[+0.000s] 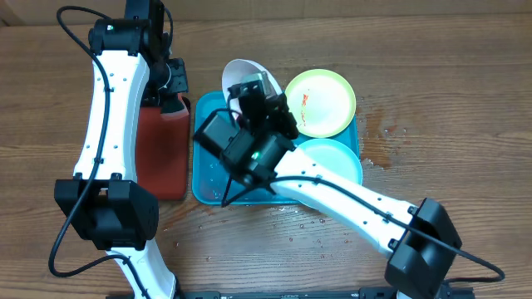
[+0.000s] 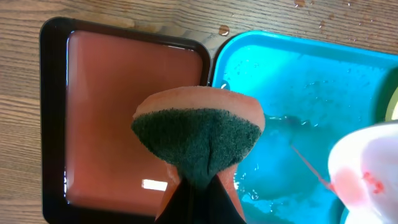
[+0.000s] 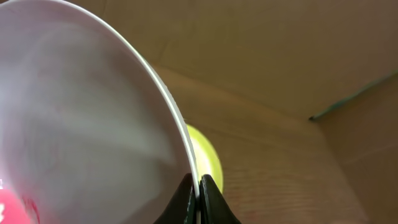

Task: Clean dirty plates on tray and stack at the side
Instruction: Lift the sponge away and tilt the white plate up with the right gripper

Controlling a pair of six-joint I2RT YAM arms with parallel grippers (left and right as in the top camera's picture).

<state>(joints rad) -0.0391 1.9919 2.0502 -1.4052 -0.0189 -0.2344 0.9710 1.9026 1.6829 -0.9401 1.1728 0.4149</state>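
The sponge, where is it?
Left wrist view: the sponge sits pinched in the left pincer, over the edge of the red tray, beside the blue tray.

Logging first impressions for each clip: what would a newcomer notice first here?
First, the white plate, pinched by its rim in the right gripper and held tilted above the blue tray, red smears on it. Next, the sponge, green pad outward, clamped in the left gripper over the edge between the red tray and the blue one. A green plate with a red smear lies at the tray's upper right corner, seen from overhead.
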